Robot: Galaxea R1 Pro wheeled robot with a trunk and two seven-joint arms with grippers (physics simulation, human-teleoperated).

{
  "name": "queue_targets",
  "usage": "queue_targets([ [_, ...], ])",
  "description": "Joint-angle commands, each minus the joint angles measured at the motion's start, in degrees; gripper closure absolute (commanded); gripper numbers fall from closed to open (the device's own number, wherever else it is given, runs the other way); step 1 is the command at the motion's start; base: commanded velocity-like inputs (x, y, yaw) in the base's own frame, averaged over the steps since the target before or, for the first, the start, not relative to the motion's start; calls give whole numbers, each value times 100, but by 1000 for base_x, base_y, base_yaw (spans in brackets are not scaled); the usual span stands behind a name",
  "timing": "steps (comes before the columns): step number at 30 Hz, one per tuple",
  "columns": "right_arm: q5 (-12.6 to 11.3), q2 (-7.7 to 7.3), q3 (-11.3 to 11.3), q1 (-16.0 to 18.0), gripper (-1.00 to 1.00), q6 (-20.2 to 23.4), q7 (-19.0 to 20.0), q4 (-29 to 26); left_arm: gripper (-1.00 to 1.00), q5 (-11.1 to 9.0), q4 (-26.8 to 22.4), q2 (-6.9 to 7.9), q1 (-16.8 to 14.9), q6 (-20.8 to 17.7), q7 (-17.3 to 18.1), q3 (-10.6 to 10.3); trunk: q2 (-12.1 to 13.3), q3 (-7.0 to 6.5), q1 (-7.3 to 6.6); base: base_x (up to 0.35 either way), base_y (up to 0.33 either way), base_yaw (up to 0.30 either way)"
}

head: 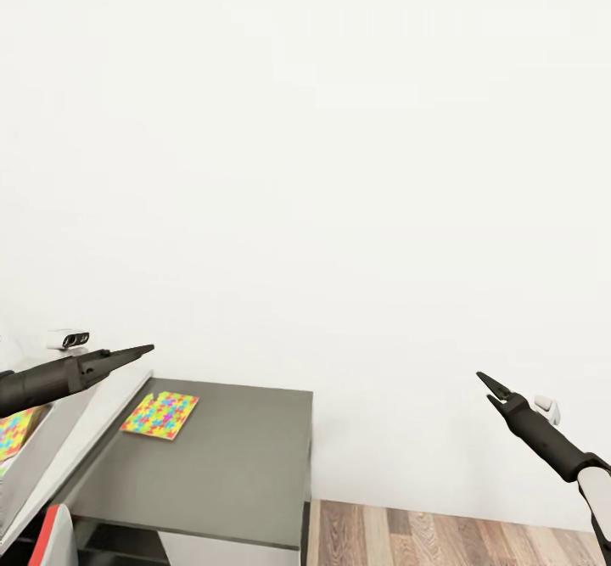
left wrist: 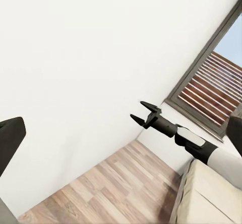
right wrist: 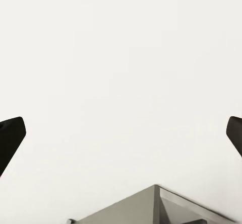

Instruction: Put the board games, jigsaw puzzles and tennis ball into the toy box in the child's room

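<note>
One jigsaw puzzle lies flat on the dark grey section of the table, near its left side. A second puzzle-patterned panel shows at the picture's left edge, inside what looks like the light grey toy box, partly hidden by my left arm. My left gripper hangs above that tray's right rim; in the left wrist view its fingers stand wide apart around nothing. My right gripper is open and empty, in the air right of the table. Board games and tennis ball are out of view.
A plain white wall fills the space ahead. Wood-plank floor lies right of the table. In the left wrist view, the beige bed and a dark-framed window stand beyond my right arm.
</note>
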State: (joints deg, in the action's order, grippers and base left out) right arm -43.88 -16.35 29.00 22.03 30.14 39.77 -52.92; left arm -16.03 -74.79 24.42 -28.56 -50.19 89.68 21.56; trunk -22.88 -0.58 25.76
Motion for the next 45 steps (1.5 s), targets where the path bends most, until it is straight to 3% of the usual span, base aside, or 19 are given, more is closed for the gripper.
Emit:
queue_targets([
  [1,-33,3,9,3,-100,43,5,1,-100,3,1,1,-1,-61,23,-1,-4,2,2,5,209,-24],
  [14,-24,26,1,3,-100,10,-16,0,-100,0,4,-14,-1,-61,-8,-3,-4,-29,2,68,97,144],
  [45,-33,3,9,3,-100,15,27,0,-100,12,2,-22,-1,-61,-4,-11,-4,-31,2,64,65,5],
])
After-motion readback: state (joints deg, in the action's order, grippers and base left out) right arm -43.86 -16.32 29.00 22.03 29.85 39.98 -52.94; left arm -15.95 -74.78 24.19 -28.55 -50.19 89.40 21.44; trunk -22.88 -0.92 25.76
